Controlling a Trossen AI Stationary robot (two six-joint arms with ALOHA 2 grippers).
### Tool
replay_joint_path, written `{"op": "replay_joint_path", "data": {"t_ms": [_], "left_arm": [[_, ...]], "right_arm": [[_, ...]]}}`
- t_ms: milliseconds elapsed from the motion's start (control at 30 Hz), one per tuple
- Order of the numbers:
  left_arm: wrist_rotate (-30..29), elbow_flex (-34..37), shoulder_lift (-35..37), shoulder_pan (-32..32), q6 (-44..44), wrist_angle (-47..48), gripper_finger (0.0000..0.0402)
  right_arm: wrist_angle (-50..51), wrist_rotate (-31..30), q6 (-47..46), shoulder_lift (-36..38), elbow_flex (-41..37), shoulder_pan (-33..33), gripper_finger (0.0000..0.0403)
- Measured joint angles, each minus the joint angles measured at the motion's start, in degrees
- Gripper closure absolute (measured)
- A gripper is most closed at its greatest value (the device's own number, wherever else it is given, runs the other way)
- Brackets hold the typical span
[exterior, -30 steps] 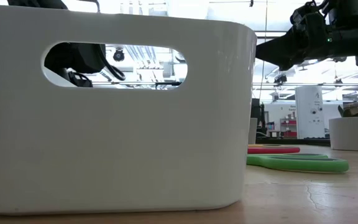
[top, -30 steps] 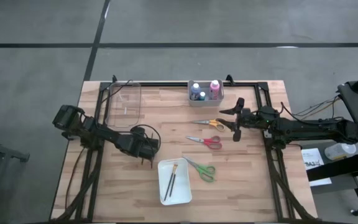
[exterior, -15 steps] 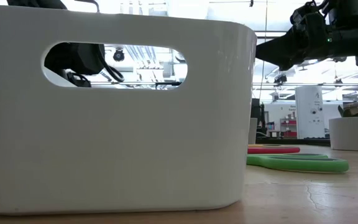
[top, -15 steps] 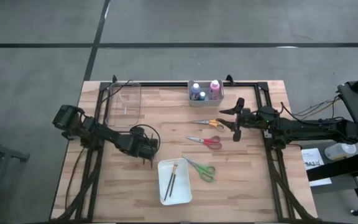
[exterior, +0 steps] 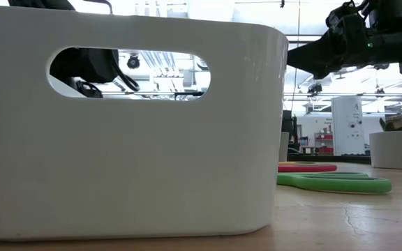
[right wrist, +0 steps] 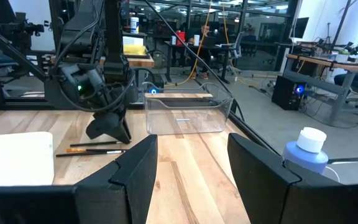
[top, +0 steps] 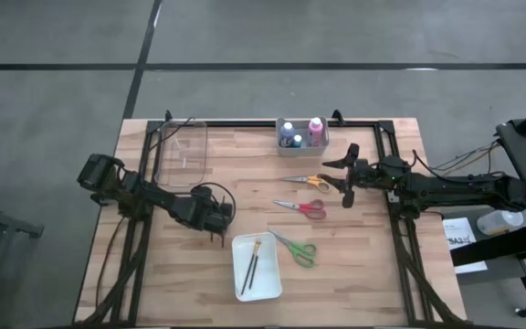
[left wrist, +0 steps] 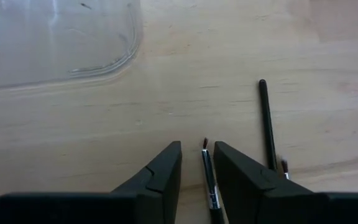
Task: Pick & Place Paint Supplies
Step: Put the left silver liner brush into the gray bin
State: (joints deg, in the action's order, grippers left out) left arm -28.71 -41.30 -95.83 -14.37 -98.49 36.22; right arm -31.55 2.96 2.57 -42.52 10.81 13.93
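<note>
My left gripper (left wrist: pixel 197 163) points down at the table with a thin dark brush (left wrist: pixel 209 180) lying between its narrowly open fingers; in the high view my left gripper (top: pixel 217 226) is left of the white bin (top: pixel 272 291). Two more brushes (left wrist: pixel 266 121) lie flat on the wood beside it. The bin holds two brushes (top: pixel 252 262). Orange scissors (top: pixel 309 182), red scissors (top: pixel 301 207) and green scissors (top: pixel 297 249) lie flat mid-table. The pink bottle (top: pixel 315 128) and blue bottle (top: pixel 287 131) stand in a small box. My right gripper (right wrist: pixel 191 163) hovers open at the right. My left gripper has a finger on each side of the brush's bristle end (left wrist: pixel 206 155), coming slanting down, with the brush lying along the fingers and flat on the table. A gap shows on one side of the brush. Whether the other finger (left wrist: pixel 241 180) touches it, I cannot tell.
A clear plastic container (top: pixel 183 146) sits at the far left corner. The white bin's wall with a handle slot (exterior: pixel 128 73) fills the low view. Black frame rails (top: pixel 245 122) border the table. Bare wood lies between the scissors and the left arm.
</note>
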Motion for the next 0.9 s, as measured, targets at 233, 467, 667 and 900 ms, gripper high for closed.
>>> {"op": "replay_joint_path", "data": {"t_ms": [233, 467, 667, 900], "left_arm": [[-0.15, 0.00, 0.00, -0.04, -1.65, -1.60, 0.0295], [-0.17, 0.00, 0.00, -0.04, -0.23, -1.95, 0.0324], [-0.04, 0.00, 0.00, -0.04, -0.77, -2.05, 0.0379], [-0.02, 0.00, 0.00, -0.04, -0.77, -1.98, 0.0396]], "right_arm": [[0.00, 0.00, 0.00, 0.00, 0.00, -0.02, 0.0209], [0.00, 0.00, 0.00, 0.00, 0.00, -0.04, 0.0209], [0.00, 0.00, 0.00, 0.00, 0.00, -0.04, 0.0209], [0.00, 0.00, 0.00, 0.00, 0.00, -0.04, 0.0209]]}}
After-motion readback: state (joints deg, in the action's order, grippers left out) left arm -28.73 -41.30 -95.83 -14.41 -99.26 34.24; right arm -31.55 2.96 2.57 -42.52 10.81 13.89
